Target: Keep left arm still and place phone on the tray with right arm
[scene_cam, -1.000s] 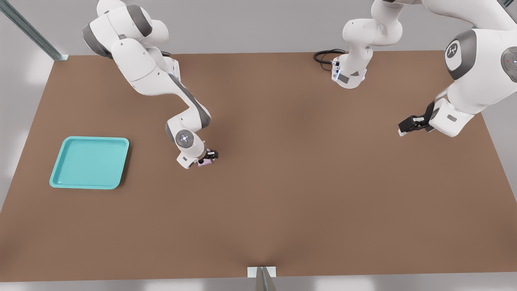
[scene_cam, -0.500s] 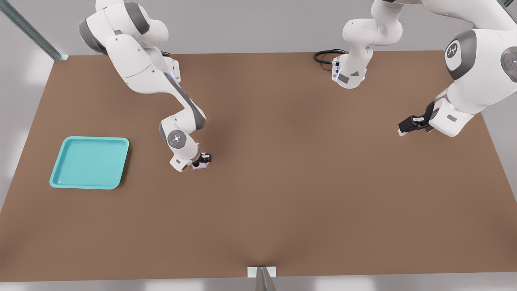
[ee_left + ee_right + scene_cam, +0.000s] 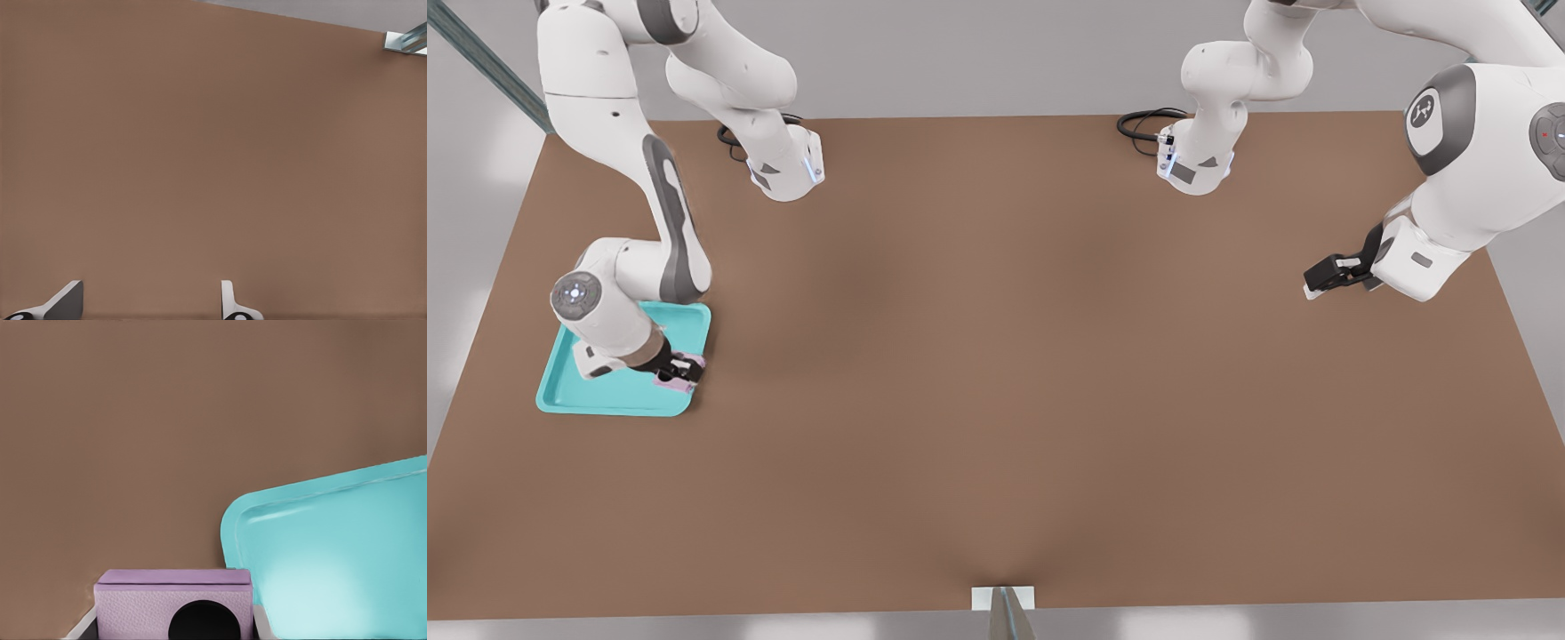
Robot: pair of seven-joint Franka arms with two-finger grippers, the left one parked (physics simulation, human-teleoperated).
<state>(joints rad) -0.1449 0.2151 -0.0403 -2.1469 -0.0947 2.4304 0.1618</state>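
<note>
the jaws are clamped on the phone (image 3: 679, 374) by the gripper (image 3: 682, 369), held over the tray (image 3: 578, 391) near its corner on the front view's right. before release, the phone is best carried further inside the rim and lowered flat.

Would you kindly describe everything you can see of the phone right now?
The phone is a small pale lilac block with a leathery-looking texture, a seam near one edge and a round black lens showing in the right wrist view. It is held in the gripper, over the tray at its front-right corner in the front view.
</note>
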